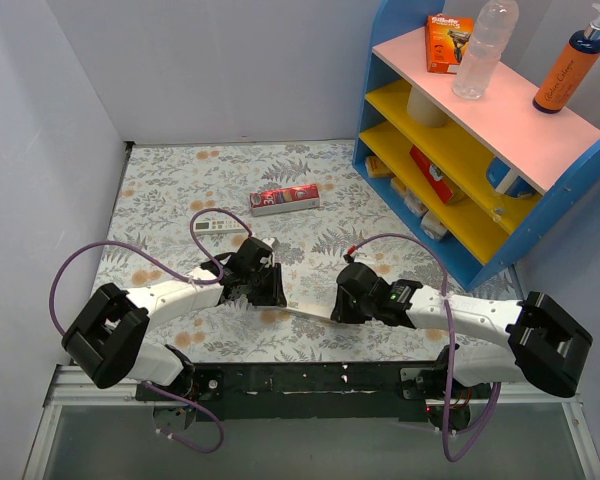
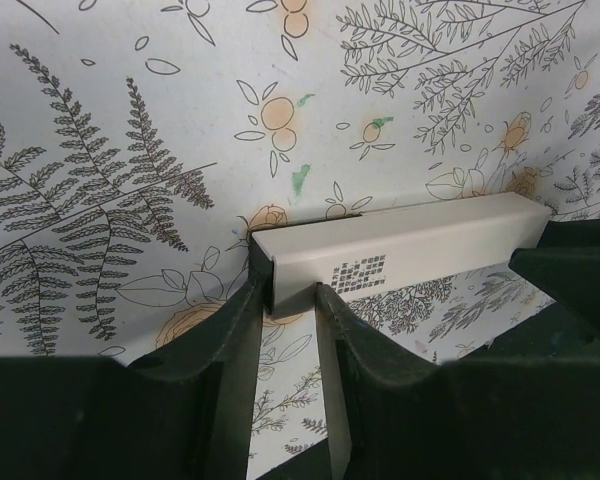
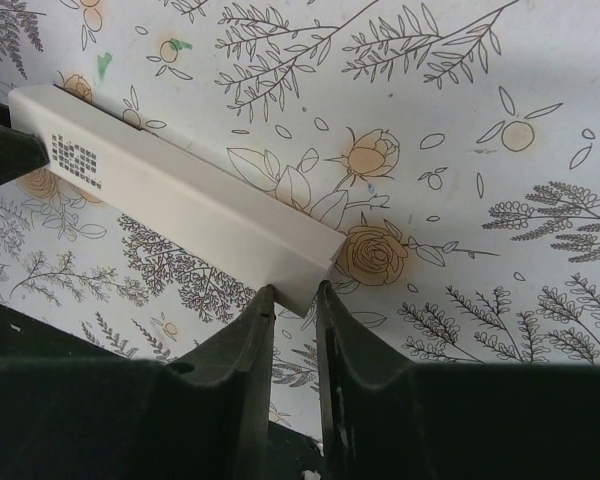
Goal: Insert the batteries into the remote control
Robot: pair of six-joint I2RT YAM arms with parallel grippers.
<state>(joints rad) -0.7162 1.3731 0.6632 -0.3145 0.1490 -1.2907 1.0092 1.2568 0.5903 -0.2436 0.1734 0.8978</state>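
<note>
Slim white remote control [image 2: 430,250] (dotted patch near one end) spans between left pincer [image 2: 292,295] and right pincer [image 3: 296,295].

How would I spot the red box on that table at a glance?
Find the blue shelf unit on the right, then look left from its foot across the flowered cloth. The red carton lies flat there, toward the back wall. It is the only red thing on the cloth; other red packs sit on the shelves.

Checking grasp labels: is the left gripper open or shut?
Slightly open: in the left wrist view the left gripper has one end of the white bar between its fingers.
</note>
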